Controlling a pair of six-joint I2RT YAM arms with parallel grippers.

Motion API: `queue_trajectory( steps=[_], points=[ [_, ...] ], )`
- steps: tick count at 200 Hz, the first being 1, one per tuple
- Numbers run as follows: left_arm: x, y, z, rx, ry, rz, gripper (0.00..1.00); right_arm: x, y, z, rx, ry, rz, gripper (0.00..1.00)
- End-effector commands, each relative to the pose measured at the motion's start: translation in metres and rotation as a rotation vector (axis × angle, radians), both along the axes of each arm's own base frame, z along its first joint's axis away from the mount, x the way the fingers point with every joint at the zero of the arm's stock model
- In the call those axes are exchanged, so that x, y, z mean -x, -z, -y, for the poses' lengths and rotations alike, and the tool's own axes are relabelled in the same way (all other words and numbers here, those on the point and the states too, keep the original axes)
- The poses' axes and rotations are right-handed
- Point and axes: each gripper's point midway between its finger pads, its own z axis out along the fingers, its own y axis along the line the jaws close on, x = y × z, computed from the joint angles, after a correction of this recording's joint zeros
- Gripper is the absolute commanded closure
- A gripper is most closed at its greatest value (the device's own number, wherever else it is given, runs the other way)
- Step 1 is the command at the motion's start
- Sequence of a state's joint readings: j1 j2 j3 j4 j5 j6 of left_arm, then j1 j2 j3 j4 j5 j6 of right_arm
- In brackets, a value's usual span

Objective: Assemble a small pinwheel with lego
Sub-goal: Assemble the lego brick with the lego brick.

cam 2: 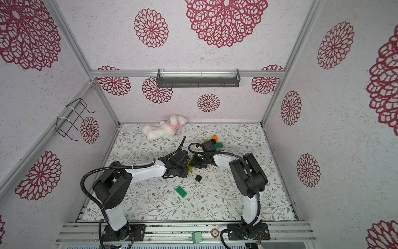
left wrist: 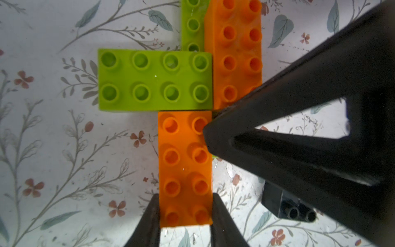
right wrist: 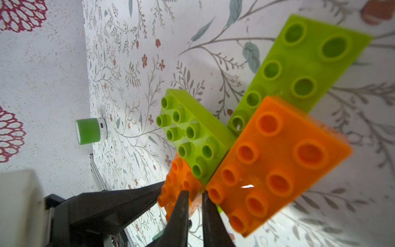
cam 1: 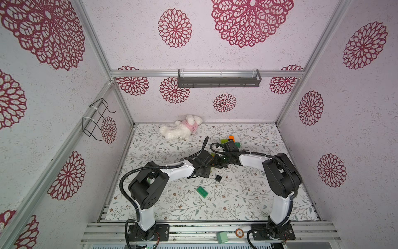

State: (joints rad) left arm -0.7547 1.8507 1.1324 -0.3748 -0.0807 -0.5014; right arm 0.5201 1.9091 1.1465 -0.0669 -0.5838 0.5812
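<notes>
In the left wrist view a pinwheel of lego lies on the floral mat. It is made of a lime green brick (left wrist: 155, 80), an orange brick (left wrist: 237, 53), a lower lime brick (left wrist: 192, 23) and a second orange brick (left wrist: 183, 160). My left gripper (left wrist: 186, 196) is shut on the end of that second orange brick. My right gripper (right wrist: 194, 192) has its tips at the centre of the pinwheel, slightly apart, with nothing seen between them. In both top views the two grippers meet at mid-table and hide most of the assembly (cam 1: 212, 155).
A dark green brick (cam 1: 202, 191) and a black square brick (cam 1: 218, 178) lie in front of the grippers. Orange, lime and dark green bricks (cam 1: 231, 140) sit behind the right wrist. A white plush toy (cam 1: 179, 129) lies at the back. A green cylinder (right wrist: 89, 132) stands at the mat's edge.
</notes>
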Motion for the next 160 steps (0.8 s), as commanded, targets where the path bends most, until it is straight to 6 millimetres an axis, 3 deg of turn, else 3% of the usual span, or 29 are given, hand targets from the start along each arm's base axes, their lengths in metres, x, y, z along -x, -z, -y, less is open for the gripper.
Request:
queue_trajectory(
  steps=[1,34,99,160],
  points=[
    [-0.005,0.001,0.004,-0.013,0.009,0.012,0.79,-0.006,-0.012,-0.006,-0.039,0.011,0.006,0.84],
    [-0.004,0.001,0.004,-0.018,0.010,0.012,0.78,-0.015,-0.028,0.000,-0.024,0.043,0.063,0.85],
    [-0.004,0.001,0.005,-0.022,0.016,0.011,0.77,-0.020,-0.042,-0.011,-0.078,0.024,0.066,0.86],
    [-0.004,0.002,0.006,-0.021,0.017,0.012,0.77,-0.020,-0.018,-0.013,-0.068,0.021,0.019,0.87]
  ],
)
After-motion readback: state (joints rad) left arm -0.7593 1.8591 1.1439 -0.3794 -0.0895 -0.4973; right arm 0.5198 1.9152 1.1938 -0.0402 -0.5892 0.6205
